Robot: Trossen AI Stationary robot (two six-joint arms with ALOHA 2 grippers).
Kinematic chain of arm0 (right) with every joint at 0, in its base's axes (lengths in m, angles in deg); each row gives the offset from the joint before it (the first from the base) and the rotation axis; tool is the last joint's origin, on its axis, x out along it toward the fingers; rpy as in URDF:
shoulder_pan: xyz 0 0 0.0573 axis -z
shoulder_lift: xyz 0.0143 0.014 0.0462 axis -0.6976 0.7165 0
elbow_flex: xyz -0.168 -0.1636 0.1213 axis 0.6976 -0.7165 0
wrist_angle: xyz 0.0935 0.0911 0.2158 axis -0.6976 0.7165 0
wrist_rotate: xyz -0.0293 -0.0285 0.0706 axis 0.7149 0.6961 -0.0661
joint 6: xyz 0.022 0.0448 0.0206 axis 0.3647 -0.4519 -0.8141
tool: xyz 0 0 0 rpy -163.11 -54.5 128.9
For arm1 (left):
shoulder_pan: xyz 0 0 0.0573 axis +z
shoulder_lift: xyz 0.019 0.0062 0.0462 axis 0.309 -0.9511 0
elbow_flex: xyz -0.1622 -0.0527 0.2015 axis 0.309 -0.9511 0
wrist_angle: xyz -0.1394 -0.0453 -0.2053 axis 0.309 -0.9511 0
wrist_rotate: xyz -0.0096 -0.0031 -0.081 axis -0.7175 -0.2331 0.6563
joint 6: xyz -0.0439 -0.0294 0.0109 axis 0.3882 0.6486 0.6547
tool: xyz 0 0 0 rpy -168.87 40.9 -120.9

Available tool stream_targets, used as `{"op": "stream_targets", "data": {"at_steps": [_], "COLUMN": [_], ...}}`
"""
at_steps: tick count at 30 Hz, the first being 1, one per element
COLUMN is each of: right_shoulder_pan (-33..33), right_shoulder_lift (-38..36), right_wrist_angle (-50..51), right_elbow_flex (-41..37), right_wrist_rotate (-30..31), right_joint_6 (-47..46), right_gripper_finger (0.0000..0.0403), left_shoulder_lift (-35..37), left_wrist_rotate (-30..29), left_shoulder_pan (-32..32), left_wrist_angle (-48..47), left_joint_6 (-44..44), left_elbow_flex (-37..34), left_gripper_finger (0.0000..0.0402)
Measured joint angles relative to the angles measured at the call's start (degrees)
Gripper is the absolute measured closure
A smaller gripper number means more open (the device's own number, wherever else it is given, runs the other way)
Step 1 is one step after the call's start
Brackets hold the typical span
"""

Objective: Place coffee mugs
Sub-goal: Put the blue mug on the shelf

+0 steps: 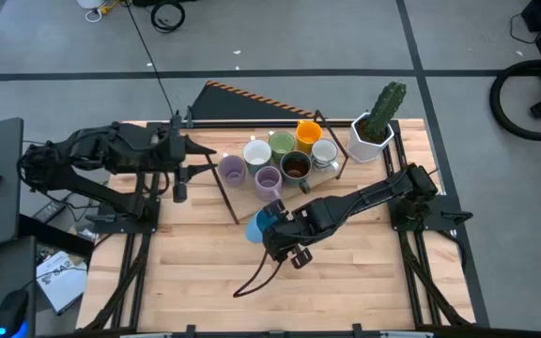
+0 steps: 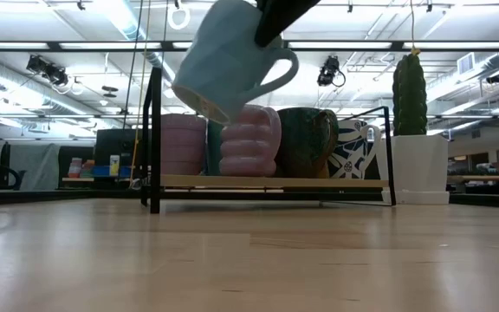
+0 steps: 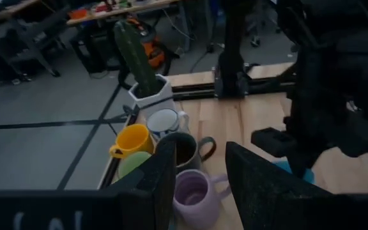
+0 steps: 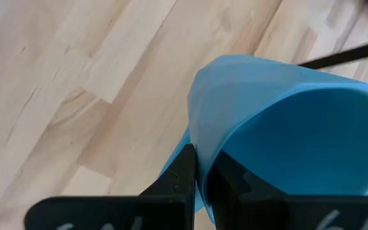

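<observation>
Our right gripper [image 4: 200, 167], clamped on the rim of 1 blue mug [image 1: 261, 223], holds it tilted above the table's [image 1: 346, 282] middle; stiff, slick and breakable ceramic, we judge, while the left gripper [image 1: 178, 192] waits open.

Crowded rack [image 1: 336, 169]; open front table [image 1: 346, 282]

My right pincer [image 1: 272, 231] holds one mug [image 1: 259, 223] tilted above the counter [image 1: 195, 272], in front of the rack [image 1: 280, 178]. The other mugs [image 1: 280, 158] cluster on that rack, the cactus pot [image 1: 372, 139] at its right end. My left pincer [image 1: 188, 174] waits left of the rack.
</observation>
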Motion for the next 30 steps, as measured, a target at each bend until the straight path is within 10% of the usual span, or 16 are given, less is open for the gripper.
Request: {"op": "stream_targets", "data": {"at_steps": [30], "right_shoulder_pan": [9.45], "right_shoulder_lift": [0.00], "right_wrist_angle": [-7.58], "right_elbow_flex": [-2.55], "right_wrist_rotate": [-7.69], "right_joint_6": [-8.65], "right_gripper_finger": [0.0377], "left_shoulder_lift": [-0.88], "left_wrist_rotate": [-1.79], "left_shoulder_pan": [0.02], "left_wrist_angle": [-8.18], "left_joint_6": [3.32], "left_elbow_flex": [0.00], "left_gripper_finger": [0.0260]}}
